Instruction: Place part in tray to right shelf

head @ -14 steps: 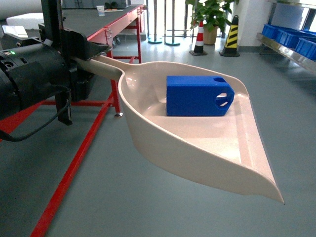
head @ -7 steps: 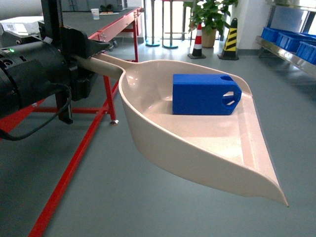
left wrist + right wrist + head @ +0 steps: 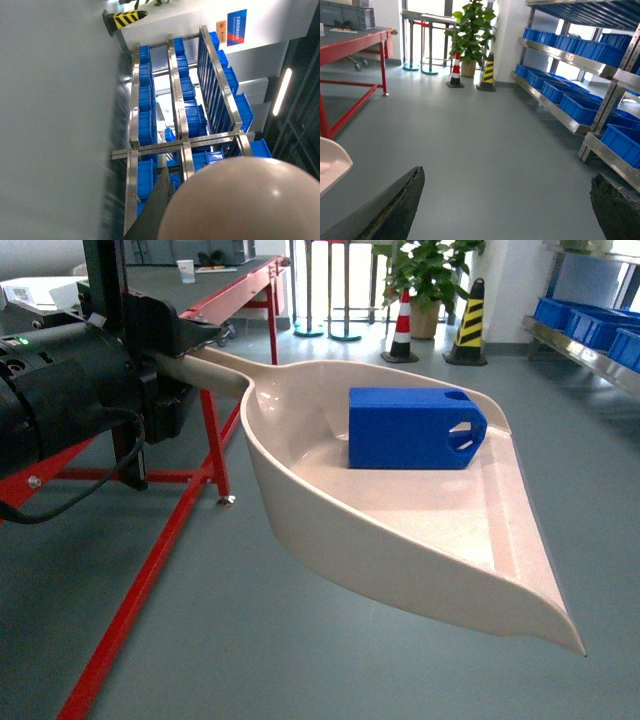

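The left gripper (image 3: 170, 365) pinches the handle of the tray (image 3: 330, 510), keeping it level so the part (image 3: 410, 428) sits steady inside, against the back rim. The right gripper (image 3: 505, 205) hangs spread and empty. The shelf (image 3: 570, 117) with blue crates (image 3: 580, 107) lies well apart, likely the next destination.

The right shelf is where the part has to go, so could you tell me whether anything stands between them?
Nothing visible does: the part sits in the tray, and only bare grey floor lies before the right shelf.
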Robot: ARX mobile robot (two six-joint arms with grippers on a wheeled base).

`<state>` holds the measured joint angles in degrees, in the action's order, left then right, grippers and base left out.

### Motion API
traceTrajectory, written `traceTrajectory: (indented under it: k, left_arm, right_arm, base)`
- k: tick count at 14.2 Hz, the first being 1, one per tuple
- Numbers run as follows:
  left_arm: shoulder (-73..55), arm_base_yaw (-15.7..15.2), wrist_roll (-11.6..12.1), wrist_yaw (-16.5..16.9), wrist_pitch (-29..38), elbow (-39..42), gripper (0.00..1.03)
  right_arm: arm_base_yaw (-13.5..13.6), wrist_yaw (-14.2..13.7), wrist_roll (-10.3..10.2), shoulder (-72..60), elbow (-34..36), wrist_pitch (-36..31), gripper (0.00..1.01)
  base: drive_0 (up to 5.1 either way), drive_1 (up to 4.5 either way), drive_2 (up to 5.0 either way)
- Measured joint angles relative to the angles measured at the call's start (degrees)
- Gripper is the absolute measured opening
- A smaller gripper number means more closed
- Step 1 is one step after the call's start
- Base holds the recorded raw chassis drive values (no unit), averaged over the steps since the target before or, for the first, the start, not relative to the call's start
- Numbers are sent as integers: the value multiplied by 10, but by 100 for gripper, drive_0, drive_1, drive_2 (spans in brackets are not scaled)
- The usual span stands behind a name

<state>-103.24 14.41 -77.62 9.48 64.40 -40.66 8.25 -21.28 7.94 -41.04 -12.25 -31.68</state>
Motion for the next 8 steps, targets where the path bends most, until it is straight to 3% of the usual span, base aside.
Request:
traceTrajectory:
  k: [8]
  left_arm:
    - [0, 0, 0, -1, 0, 0, 12]
  right_arm:
    - [0, 0, 0, 0, 0, 1, 98]
  base:
    - [18, 425, -390]
